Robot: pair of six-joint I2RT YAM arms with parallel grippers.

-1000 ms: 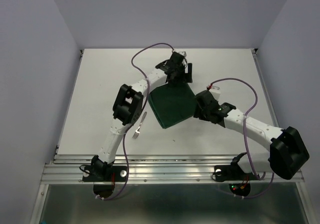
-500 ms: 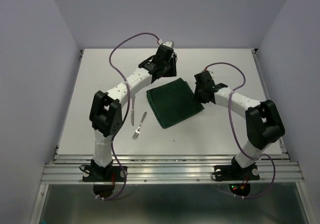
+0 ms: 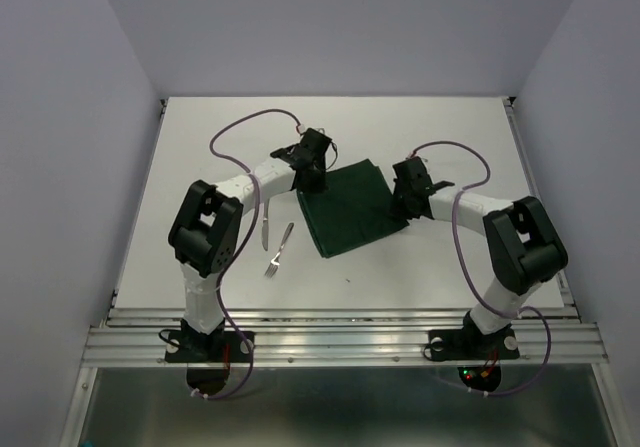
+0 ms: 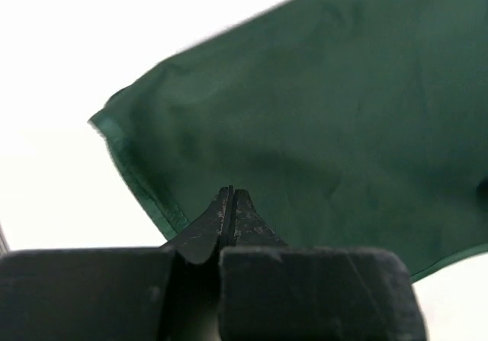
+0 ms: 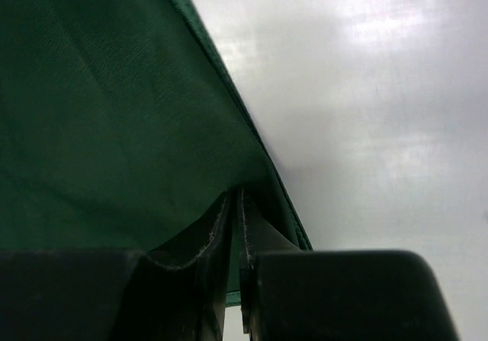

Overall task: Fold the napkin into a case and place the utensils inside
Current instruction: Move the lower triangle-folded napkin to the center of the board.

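Observation:
The dark green napkin [image 3: 350, 212] lies flat mid-table as a folded square. My left gripper [image 3: 310, 175] is down at its far left corner. In the left wrist view its jaws [image 4: 231, 192] are shut tight with the tips on the napkin [image 4: 343, 112], just inside the hem, and no cloth shows between them. My right gripper [image 3: 404, 205] sits at the napkin's right edge. There the jaws [image 5: 238, 194] have closed to a sliver on the hem of the napkin [image 5: 99, 112]. The knife [image 3: 264, 229] and fork [image 3: 279, 249] lie left of the napkin.
The white table [image 3: 460, 127] is walled by lilac panels on three sides. Purple cables loop over both arms. A metal rail [image 3: 340, 339] runs along the near edge by the arm bases.
Both arms have moved to the napkin's opposite edges, the right one lowering. Both sets of jaws have closed from open. The napkin, knife and fork have stayed put.

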